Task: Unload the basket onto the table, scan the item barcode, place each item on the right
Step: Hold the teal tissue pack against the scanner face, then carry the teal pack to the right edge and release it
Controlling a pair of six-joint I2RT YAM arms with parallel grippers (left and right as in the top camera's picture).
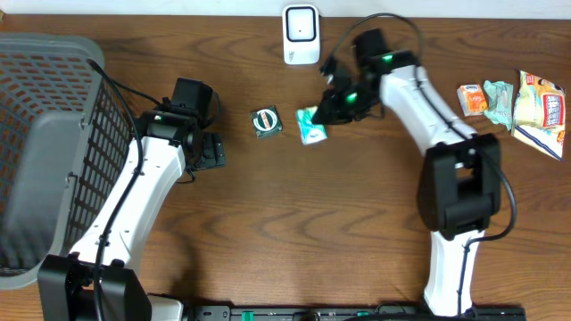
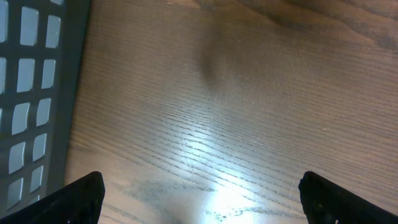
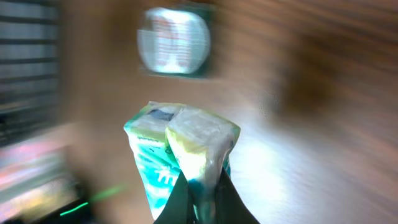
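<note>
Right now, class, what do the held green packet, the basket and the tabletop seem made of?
Green packet: probably thin glossy plastic film; it crinkles and shines. Basket: likely matte grey plastic, moulded grid walls. Tabletop: brown wood or wood-look laminate; grain lines, soft sheen.

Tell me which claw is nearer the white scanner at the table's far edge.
Right. The right claw, shut on the teal packet, sits just below the white scanner; the open left claw lies much farther away, down to its left.
</note>
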